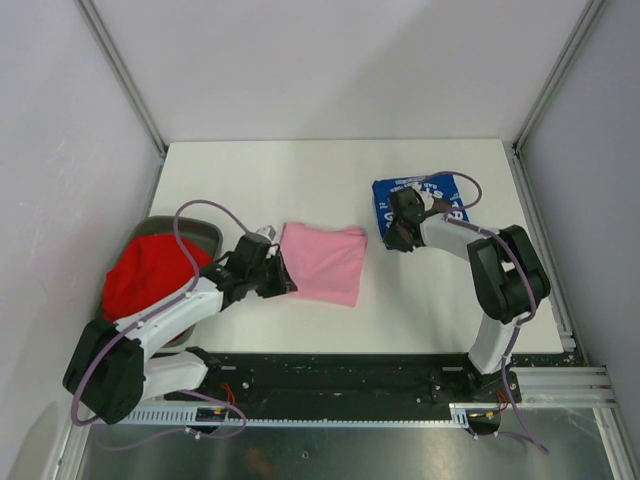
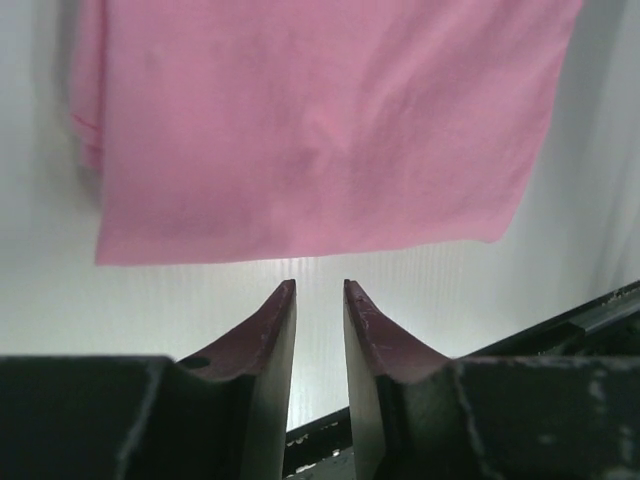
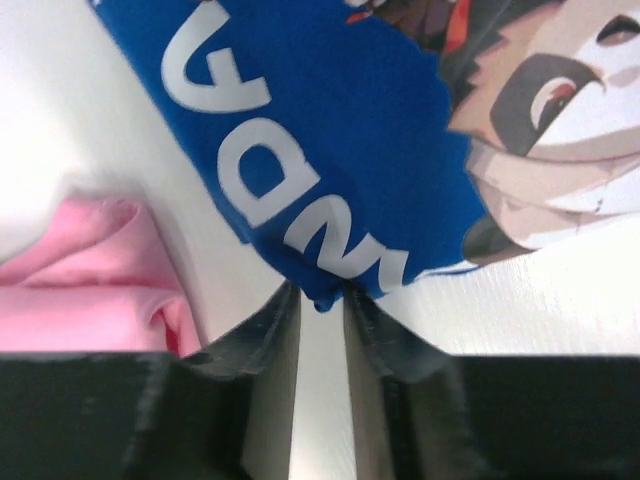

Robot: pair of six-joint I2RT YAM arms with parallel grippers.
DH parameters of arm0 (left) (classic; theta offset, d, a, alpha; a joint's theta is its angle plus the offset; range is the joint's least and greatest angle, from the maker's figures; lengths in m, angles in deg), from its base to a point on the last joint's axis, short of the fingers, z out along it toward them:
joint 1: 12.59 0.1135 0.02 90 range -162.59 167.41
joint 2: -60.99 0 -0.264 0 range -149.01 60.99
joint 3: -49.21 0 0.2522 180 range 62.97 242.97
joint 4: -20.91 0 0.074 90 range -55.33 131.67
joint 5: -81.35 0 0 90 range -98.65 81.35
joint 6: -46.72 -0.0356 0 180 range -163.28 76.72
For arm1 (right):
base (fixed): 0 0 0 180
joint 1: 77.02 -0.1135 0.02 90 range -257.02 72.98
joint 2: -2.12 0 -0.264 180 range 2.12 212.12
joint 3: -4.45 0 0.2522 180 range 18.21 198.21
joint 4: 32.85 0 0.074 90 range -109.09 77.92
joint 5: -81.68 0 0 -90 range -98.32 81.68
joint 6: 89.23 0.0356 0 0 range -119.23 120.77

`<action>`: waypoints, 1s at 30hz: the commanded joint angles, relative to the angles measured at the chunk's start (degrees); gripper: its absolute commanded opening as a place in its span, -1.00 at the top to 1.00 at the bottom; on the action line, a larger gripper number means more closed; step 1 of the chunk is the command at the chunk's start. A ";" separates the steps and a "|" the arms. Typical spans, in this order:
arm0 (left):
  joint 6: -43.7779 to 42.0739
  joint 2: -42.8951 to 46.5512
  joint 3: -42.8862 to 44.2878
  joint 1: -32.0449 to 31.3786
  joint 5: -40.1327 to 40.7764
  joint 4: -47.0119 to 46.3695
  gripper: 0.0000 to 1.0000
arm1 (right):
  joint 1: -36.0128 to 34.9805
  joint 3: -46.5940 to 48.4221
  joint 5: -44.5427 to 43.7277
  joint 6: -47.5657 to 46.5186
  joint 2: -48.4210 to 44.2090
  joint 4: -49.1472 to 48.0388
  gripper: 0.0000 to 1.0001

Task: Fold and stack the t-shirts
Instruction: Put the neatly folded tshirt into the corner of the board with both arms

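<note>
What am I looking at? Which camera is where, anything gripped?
Two robot arms are bolted at the near edge of a white table; each ends in two-finger jaws. The wide picture is from a fixed camera above and behind them: left arm on the left, right arm on the right. The other two are wrist cameras looking out past the jaws. On the table: a folded plain light pink t-shirt in the middle, a folded royal blue t-shirt with white lettering and cartoon print at the back right. A red t-shirt is bunched in a grey oval bin at the left. The left jaws are open and empty, just short of the pink shirt. The right jaws sit at a corner of the blue shirt; whether they grip it is unclear.
</note>
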 commanded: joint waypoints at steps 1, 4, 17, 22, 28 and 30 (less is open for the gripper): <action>0.92 3.13 -1.48 3.77 1.58 -1.22 0.36 | -1.58 -0.41 0.86 -3.37 -7.54 0.12 0.24; 0.95 3.88 -2.32 7.17 0.78 -1.29 0.29 | -3.14 -0.30 5.54 -7.91 -11.02 -2.26 0.02; 3.05 4.02 -4.06 11.76 -1.27 -1.33 0.24 | -6.50 -1.29 15.84 -16.45 -5.19 -5.79 -0.08; 3.19 4.00 -4.83 11.92 -1.34 -1.31 0.23 | -6.27 -1.62 16.04 -17.98 -2.85 -8.32 -0.14; 3.03 3.83 -5.23 12.10 -1.23 -1.40 0.23 | -3.42 -1.57 17.54 -19.73 0.52 -13.40 -0.20; 2.95 3.66 -5.28 12.24 -1.21 -1.39 0.23 | -2.02 -1.37 19.29 -20.06 1.74 -15.76 -0.22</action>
